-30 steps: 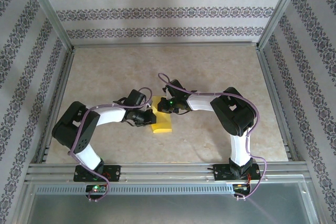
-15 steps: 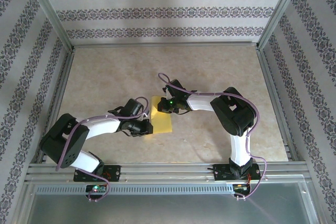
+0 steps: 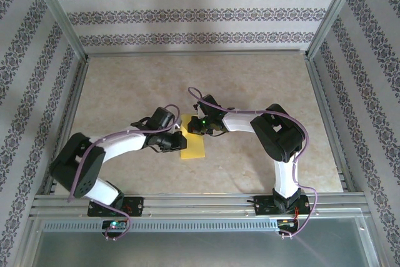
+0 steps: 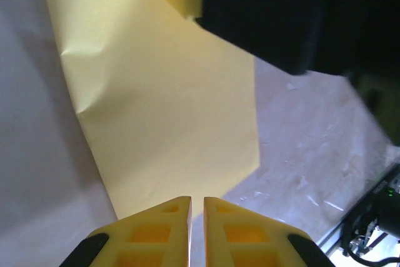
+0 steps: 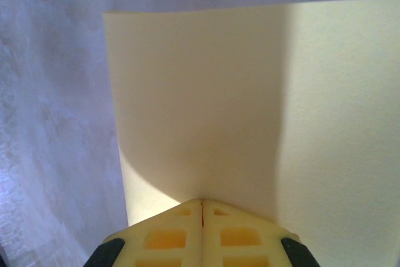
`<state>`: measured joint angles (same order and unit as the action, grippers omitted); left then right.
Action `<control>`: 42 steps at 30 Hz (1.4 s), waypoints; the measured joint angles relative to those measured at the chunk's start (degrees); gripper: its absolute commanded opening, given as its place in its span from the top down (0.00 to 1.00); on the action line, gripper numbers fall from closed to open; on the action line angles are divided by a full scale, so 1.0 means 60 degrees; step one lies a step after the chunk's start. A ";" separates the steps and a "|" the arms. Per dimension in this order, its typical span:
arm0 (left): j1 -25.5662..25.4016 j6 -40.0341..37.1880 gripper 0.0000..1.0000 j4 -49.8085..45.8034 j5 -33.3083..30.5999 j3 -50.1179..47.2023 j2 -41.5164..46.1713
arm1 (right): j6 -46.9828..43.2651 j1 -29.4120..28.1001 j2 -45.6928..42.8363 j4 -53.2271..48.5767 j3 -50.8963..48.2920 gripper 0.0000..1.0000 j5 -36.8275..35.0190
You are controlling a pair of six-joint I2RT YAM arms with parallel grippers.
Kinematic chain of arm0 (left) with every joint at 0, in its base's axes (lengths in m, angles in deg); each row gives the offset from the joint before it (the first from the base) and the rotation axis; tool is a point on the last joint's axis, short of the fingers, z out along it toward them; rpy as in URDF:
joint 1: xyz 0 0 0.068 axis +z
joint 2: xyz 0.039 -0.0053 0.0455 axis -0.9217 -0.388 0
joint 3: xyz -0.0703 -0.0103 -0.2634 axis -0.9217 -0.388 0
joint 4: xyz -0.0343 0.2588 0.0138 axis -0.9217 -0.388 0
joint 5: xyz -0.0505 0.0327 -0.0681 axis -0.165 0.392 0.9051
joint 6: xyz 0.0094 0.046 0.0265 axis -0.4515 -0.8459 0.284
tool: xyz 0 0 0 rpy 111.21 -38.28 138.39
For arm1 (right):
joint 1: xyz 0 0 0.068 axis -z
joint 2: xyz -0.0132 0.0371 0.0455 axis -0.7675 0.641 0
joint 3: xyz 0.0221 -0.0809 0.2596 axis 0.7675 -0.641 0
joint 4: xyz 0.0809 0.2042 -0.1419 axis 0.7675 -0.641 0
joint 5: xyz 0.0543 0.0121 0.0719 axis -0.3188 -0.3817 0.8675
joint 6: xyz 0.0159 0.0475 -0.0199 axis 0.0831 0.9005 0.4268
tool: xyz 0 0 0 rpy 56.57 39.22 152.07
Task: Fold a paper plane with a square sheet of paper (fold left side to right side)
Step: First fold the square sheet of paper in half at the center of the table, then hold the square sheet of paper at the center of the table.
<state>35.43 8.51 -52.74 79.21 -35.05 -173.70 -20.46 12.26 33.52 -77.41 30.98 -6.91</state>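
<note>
Hidden first: in top view the square sheet of paper (image 3: 195, 148) lies just toward 6 o'clock of the worktop (image 3: 125, 85) centre. Its 12 o'clock end is covered by the right gripper (image 3: 191, 127), and its 9 o'clock edge by the left gripper (image 3: 179, 141).

Left wrist cam: left gripper (image 4: 197, 214) jaws are down to a narrow slit w/ the sheet (image 4: 169, 110) edge running to the tips; can't tell if it's pinched. The sheet's far end is cut off by the right gripper's dark, blurred body at 1 o'clock.

Right wrist cam: right gripper (image 5: 201, 214) tips are closed tight together over the sheet (image 5: 200, 104), nothing between them.

Vs. half a sec ago: the left gripper has shifted from the sheet's 7 o'clock corner toward 12 along that edge; right arm unchanged.

Worktop is beige, marbled, w/ an alu frame (image 3: 59, 14) and patterned wallpaper walls (image 3: 200, 14).
</note>
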 measured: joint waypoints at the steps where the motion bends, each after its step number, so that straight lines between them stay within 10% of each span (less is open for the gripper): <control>1: 0.0000 -0.0033 0.86 0.0033 0.0025 0.0025 -0.0259 | 0.0000 0.0000 0.0000 0.0004 0.0000 1.00 0.0000; 28: -0.0750 0.0386 0.86 0.0670 0.0474 -0.1840 0.1005 | -0.0182 -0.0025 -0.0004 -0.0160 -0.0004 1.00 0.0251; 42: 0.1107 -0.0113 0.87 0.0477 0.0798 0.0069 0.0215 | -0.0219 -0.0029 -0.0004 -0.0164 -0.0004 1.00 0.0262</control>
<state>42.07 7.83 -49.88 84.00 -34.63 -172.41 -21.78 12.09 33.50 -78.40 30.96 -5.33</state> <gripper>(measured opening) 0.136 0.060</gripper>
